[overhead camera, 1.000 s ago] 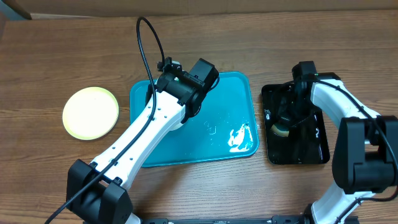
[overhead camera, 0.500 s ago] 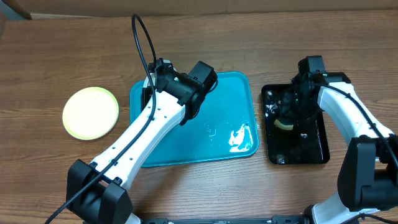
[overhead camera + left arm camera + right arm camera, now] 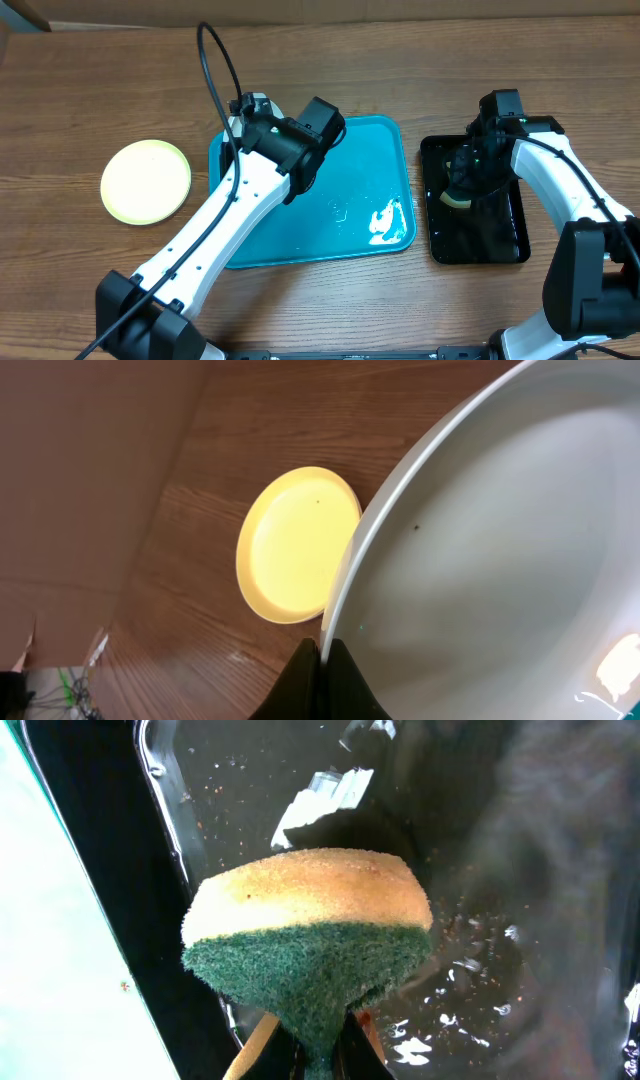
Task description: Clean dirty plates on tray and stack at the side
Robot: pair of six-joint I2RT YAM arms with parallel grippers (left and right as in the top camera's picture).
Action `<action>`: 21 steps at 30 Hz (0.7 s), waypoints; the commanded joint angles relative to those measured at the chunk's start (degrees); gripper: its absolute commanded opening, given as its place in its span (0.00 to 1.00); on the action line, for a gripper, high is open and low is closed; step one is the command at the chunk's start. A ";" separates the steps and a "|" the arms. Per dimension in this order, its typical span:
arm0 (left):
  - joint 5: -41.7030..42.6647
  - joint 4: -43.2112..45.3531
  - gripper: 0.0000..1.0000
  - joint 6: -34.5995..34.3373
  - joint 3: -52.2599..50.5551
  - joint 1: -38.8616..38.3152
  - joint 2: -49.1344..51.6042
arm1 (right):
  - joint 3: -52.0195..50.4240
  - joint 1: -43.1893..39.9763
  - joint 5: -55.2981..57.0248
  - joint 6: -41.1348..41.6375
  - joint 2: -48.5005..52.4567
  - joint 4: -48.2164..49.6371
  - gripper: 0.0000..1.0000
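White round plate [image 3: 500, 540] fills the right of the left wrist view, pinched at its rim by the left gripper [image 3: 322, 660] — jaws clenched on the edge, by the upper left corner of the turquoise rectangular plastic tray [image 3: 370, 160]. The pale yellow-green round plate [image 3: 146, 180] lies far left on the wooden table [image 3: 80, 290]. Best bet — travel level, centre over it, lower before releasing. Right gripper [image 3: 310, 1055] clamps the yellow-and-green sponge [image 3: 310, 930] over the narrow black tray [image 3: 480, 235].
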 commanded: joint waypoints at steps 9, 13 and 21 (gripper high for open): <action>20.90 3.06 0.04 5.25 -0.11 13.00 -3.17 | 0.00 0.02 -1.05 -1.99 -2.45 1.29 0.04; 38.45 7.80 0.04 15.34 -0.11 21.59 -3.28 | -0.09 0.02 -1.14 -1.99 -2.45 1.42 0.04; 62.01 9.86 0.04 27.82 -0.13 39.93 -3.26 | -0.09 0.02 -1.14 -1.99 -2.45 1.40 0.04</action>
